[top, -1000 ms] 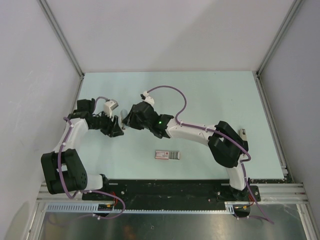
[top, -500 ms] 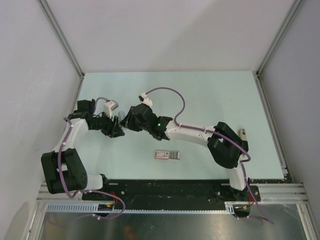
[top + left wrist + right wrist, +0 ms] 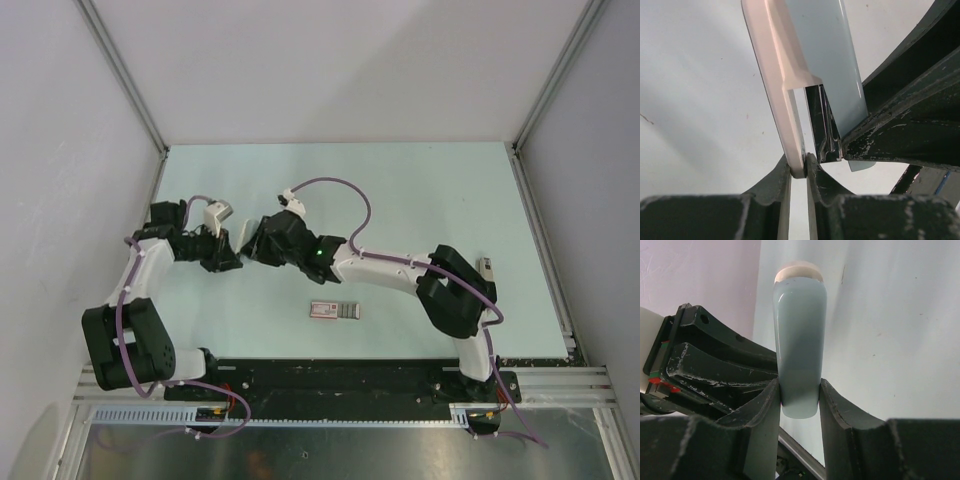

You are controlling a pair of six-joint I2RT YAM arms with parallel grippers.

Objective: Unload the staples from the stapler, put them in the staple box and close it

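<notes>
The stapler (image 3: 799,340) is off the bench, held in the air between the two hands over the left-centre of the surface. Its body is smooth, glossy pale blue plastic, a narrow slab with rounded shoulders and a rounded white tip at the far end. The right hand (image 3: 799,390) is clamped on the blue body, one scuffed black finger pressed to each flank. Seen from the left wrist, a thin, gently curved white plastic arm (image 3: 777,60) stands apart from the blue shell, and a shiny dark metal channel (image 3: 822,120) shows between them. The left hand (image 3: 799,172) is closed on the lower edge of that white arm, pinching the strip.

From above, the stapler shows as a pale slab between the two black hands. Whether staples sit in the channel cannot be made out. The bench (image 3: 420,190) is matte pale green. A flat red-and-white box (image 3: 334,310) with a grey end lies on it nearer the front edge. Plain pale walls framed by aluminium rails (image 3: 125,75) enclose it.
</notes>
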